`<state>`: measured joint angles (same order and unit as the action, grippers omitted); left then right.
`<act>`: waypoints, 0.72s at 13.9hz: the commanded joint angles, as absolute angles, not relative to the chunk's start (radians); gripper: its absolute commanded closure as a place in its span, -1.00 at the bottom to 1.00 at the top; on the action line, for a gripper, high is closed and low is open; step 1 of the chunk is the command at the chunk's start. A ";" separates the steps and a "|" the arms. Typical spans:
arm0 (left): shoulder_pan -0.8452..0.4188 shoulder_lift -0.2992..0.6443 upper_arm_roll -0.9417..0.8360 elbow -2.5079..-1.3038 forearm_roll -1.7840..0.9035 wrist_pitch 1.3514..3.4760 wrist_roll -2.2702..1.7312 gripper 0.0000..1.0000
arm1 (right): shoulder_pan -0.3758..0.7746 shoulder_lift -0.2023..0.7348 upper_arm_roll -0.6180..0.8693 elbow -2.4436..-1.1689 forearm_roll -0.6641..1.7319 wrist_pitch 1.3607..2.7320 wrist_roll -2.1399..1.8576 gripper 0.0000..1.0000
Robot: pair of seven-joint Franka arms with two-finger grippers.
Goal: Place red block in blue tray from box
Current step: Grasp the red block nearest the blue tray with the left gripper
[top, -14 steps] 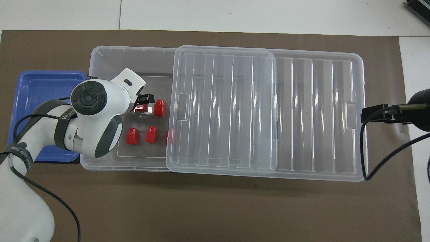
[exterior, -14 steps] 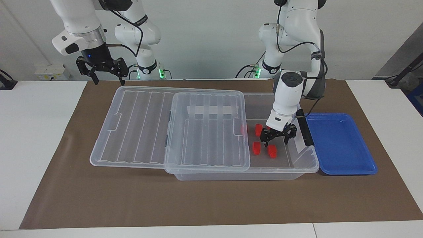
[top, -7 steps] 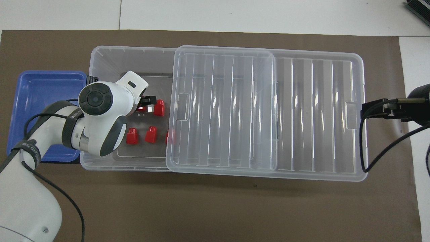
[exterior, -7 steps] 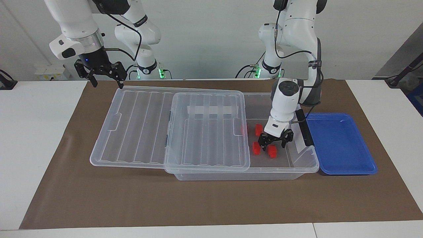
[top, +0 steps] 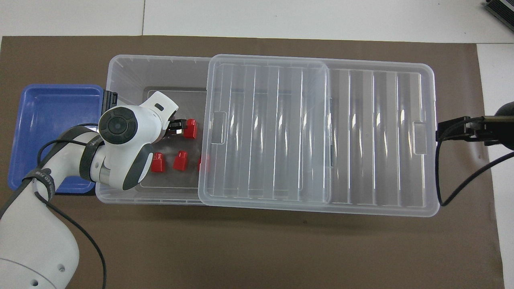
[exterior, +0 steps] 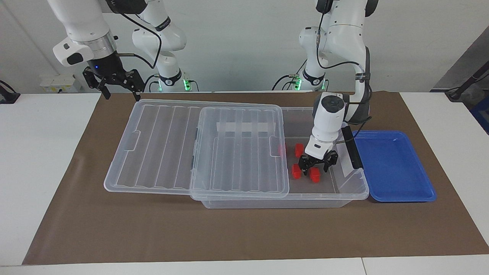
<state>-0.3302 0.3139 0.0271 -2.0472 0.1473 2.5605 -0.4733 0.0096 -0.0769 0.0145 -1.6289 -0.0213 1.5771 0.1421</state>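
- Left pincer (exterior: 318,166), right of centre, is down in the box (exterior: 345,193) astride a red block (exterior: 314,174); grasp cannot be told.
- Right pincer (exterior: 119,90), upper left, hangs released.

We see the box (exterior: 345,191), a low clear plastic bin with its ribbed clear lid (exterior: 198,149) slid aside toward the right arm's end, leaving the end next to the blue tray (exterior: 393,168) uncovered. Small red blocks lie on the box floor there; one red block (exterior: 314,174) sits farthest from the robots. The tray, glossy and shallow, rests flat just beside the box.
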 commanded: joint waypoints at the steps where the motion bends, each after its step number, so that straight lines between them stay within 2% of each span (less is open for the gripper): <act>1: -0.325 0.313 0.026 -2.065 0.163 2.588 -0.488 0.24 | 0.028 -0.069 -0.006 -1.614 -0.018 1.559 0.160 -1.00; 3: -0.325 0.313 0.026 -2.065 0.161 2.586 -0.486 0.82 | 0.017 -0.069 -0.008 -1.618 -0.023 1.557 0.160 -1.00; 4: -0.325 0.313 0.026 -2.065 0.163 2.585 -0.486 1.00 | 0.015 -0.064 -0.008 -1.617 -0.028 1.559 0.160 -1.00; 7: -0.330 0.311 0.025 -2.046 0.161 2.545 -0.503 1.00 | 0.006 -0.066 -0.006 -1.623 -0.026 1.559 0.160 -1.00; 10: -0.330 0.301 0.023 -1.904 0.082 2.322 -0.505 1.00 | -0.008 -0.049 -0.003 -1.603 -0.028 1.554 0.160 -1.00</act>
<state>-0.3306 0.3132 0.0258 -1.9981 0.1255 2.4665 -0.4920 0.0029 -0.0703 -0.0077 -1.6292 -0.0218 1.5722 0.1421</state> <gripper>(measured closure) 0.656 0.000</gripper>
